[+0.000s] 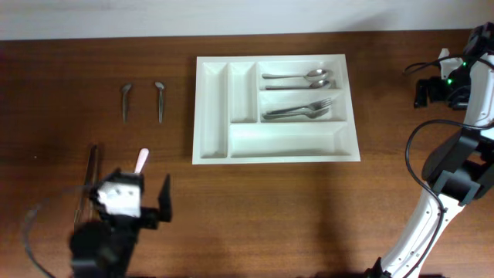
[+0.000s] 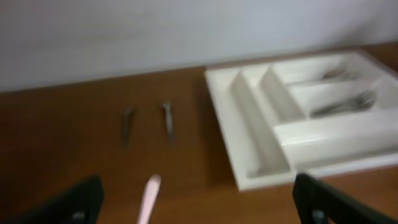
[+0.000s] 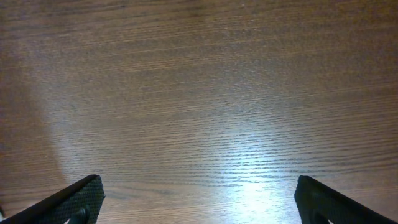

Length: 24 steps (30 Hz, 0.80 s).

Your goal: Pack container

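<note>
Bench (image 1: 255, 201): container (image 1: 212, 116) at far centre, long axis left-right, narrow compartments at left end. Left hand (image 2: 198, 202) wide, empty; right hand (image 3: 198, 199) wide, empty. Blurred pink item (image 2: 149, 196), possibly a handle, before left hand.

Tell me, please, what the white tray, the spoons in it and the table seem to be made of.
Tray: probably plastic, smooth matte white, with rounded moulded dividers.
Spoons: likely polished metal, silver-grey with bright glints.
Table: wood or wood-look veneer, dark brown with fine grain lines and a soft sheen; which one cannot be told.
</note>
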Each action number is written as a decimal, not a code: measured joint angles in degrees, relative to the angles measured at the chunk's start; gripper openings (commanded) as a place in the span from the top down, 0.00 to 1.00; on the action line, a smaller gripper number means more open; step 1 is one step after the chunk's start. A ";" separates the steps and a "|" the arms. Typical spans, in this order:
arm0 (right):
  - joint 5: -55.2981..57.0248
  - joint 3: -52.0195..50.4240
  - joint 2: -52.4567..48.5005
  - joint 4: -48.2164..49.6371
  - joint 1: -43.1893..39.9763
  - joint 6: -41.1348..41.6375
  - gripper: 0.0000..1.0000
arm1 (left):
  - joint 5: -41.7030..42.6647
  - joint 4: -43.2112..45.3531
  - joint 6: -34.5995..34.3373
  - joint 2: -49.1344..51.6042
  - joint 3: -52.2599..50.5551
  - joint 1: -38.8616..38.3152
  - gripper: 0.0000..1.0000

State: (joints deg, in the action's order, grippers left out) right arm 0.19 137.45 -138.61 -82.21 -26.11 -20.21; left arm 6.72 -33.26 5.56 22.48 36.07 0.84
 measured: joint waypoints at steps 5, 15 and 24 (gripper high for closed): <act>0.00 -0.02 0.00 0.02 0.00 0.00 0.01 | -0.02 -20.15 2.69 21.68 26.16 5.07 0.01; 0.00 -0.02 0.00 0.02 0.00 0.02 0.01 | -1.38 -31.21 4.50 47.71 47.12 6.43 0.01; 0.00 -0.02 0.00 0.00 0.00 0.00 0.01 | -9.97 -37.03 4.79 66.40 47.36 15.45 0.01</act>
State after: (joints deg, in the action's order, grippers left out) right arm 0.19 137.43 -138.61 -82.21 -26.11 -20.21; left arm -3.25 -70.28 10.35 88.88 83.44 16.29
